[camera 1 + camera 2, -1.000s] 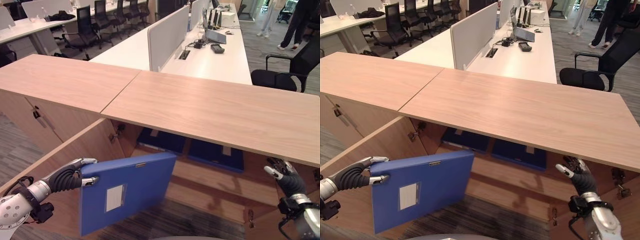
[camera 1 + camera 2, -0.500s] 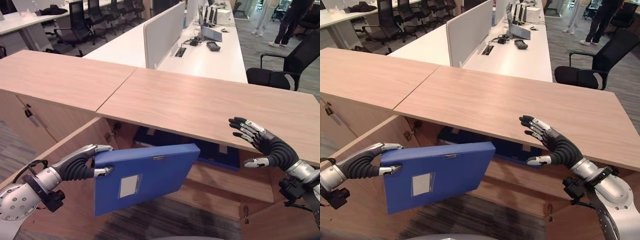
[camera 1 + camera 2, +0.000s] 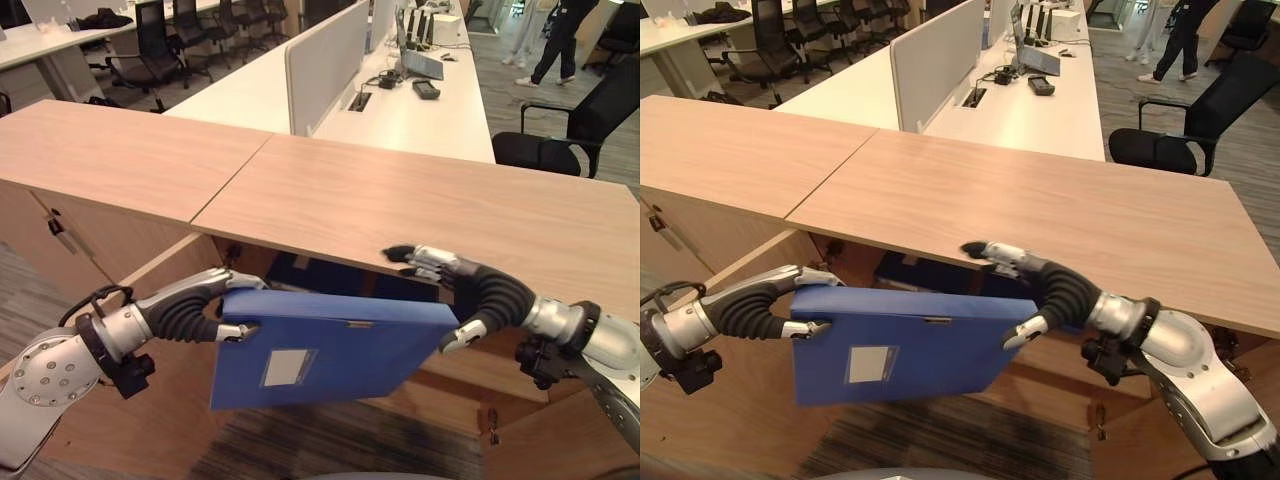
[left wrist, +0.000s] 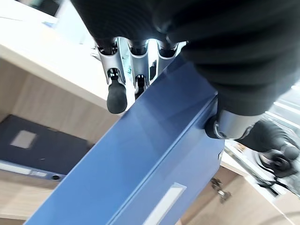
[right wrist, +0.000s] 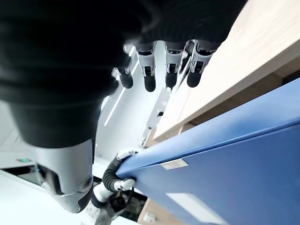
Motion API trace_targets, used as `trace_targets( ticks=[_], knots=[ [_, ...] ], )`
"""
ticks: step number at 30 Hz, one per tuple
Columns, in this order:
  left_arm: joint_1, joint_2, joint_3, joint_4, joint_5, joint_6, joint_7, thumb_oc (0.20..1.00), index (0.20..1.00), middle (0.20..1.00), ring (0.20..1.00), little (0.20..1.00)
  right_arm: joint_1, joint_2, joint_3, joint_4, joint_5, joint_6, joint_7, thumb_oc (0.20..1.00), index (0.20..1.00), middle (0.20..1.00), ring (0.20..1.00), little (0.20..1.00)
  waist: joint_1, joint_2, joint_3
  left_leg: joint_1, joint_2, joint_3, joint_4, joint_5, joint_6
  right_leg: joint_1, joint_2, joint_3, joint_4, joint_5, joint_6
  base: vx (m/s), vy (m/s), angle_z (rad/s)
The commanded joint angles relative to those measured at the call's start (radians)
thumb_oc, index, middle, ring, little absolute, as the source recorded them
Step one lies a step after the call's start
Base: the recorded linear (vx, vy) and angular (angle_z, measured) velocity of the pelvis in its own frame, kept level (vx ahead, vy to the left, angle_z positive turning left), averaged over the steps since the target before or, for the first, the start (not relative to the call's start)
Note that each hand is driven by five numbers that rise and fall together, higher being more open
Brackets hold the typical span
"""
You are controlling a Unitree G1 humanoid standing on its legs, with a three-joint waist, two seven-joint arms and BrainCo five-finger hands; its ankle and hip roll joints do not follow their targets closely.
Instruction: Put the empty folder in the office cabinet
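- While the blue folder (image 3: 330,350) is hanging in front of the open office cabinet (image 3: 400,215), below its wooden top, the left eye view is showing the left hand (image 3: 215,305) pinching the folder's left edge, fingers curling over the top and thumb pressing against the front face.
- In the same view, the right hand (image 3: 455,295) is sitting at the folder's upper right corner, its fingers stretching out straight above the top edge and its thumb held just clear of the corner.
- In the right eye view, the folder is tilting with its white label (image 3: 870,365) facing the camera, and dark blue folders (image 3: 915,272) are lying inside the cabinet behind it.
- Beyond the cabinet, white desks (image 3: 1040,110) with a divider panel (image 3: 935,62) and a black office chair (image 3: 1180,135) are standing, and a person's legs (image 3: 1175,40) are showing near the far end.
- In the left wrist view, the left hand's fingers (image 4: 116,96) are clamping on the folder's upper edge with the thumb (image 4: 229,126) on its face; a dark folder (image 4: 37,150) is lying on the shelf beyond.
- In the right wrist view, the right hand's fingers (image 5: 149,79) are extending apart from the folder (image 5: 225,159), straight and spread, near the underside of the cabinet top (image 5: 262,51).
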Motion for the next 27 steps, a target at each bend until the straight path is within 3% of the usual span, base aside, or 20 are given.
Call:
trace_targets(
  ticks=[1, 6, 9, 10, 21, 27],
  knots=[
    [-0.084, 0.046, 0.015, -0.008, -0.032, -0.058, 0.063, 0.2, 0.2, 0.2, 0.2, 0.2, -0.144, -0.048, 0.119, 0.002, -0.096, -0.028, 0.025, 1.0, 1.0, 1.0, 1.0, 1.0, 0.01, -0.032, -0.026, 0.011, -0.043, -0.014, 0.002, -0.104, 0.037, -0.035, 0.062, 0.038, 0.022, -0.001, -0.031, 0.0, 0.0, 0.0],
    [-0.163, 0.029, -0.042, -0.018, 0.014, -0.048, 0.077, 0.2, 0.2, 0.2, 0.2, 0.2, -0.291, -0.009, 0.29, 0.074, -0.282, -0.002, 0.047, 1.0, 1.0, 1.0, 1.0, 1.0, 0.014, -0.033, -0.023, 0.013, -0.043, -0.016, 0.002, -0.105, 0.039, -0.036, 0.062, 0.043, 0.024, -0.004, -0.035, 0.0, 0.0, 0.0],
    [-0.164, 0.028, -0.042, -0.017, 0.014, -0.048, 0.078, 0.2, 0.2, 0.2, 0.2, 0.2, -0.3, -0.007, 0.298, 0.081, -0.284, -0.004, 0.046, 1.0, 1.0, 1.0, 1.0, 1.0, 0.012, -0.032, -0.022, 0.013, -0.043, -0.016, 0.002, -0.105, 0.039, -0.036, 0.062, 0.043, 0.023, -0.004, -0.035, 0.0, 0.0, 0.0],
    [-0.203, -0.005, -0.064, -0.031, 0.009, -0.039, 0.082, 0.2, 0.2, 0.2, 0.2, 0.2, -0.342, 0.056, 0.345, 0.141, -0.344, 0.002, 0.043, 1.0, 1.0, 1.0, 1.0, 1.0, 0.016, -0.032, -0.023, 0.013, -0.044, -0.017, 0.002, -0.107, 0.041, -0.036, 0.063, 0.045, 0.025, -0.006, -0.038, 0.0, 0.0, 0.0],
    [-0.376, -0.123, -0.157, -0.075, -0.013, -0.025, 0.107, 0.2, 0.2, 0.2, 0.2, 0.2, -0.374, 0.279, 0.413, 0.292, -0.506, 0.009, 0.016, 1.0, 1.0, 1.0, 1.0, 1.0, 0.018, -0.031, -0.026, 0.013, -0.048, -0.026, 0.002, -0.112, 0.046, -0.033, 0.063, 0.047, 0.027, -0.012, -0.047, 0.0, 0.0, 0.0],
    [-0.436, -0.178, -0.198, -0.095, -0.027, -0.024, 0.122, 0.2, 0.2, 0.2, 0.2, 0.2, -0.383, 0.345, 0.449, 0.346, -0.542, 0.007, 0.011, 1.0, 1.0, 1.0, 1.0, 1.0, 0.019, -0.034, -0.027, 0.013, -0.048, -0.028, 0.002, -0.113, 0.047, -0.033, 0.065, 0.05, 0.027, -0.014, -0.05, 0.0, 0.0, 0.0]
  ],
)
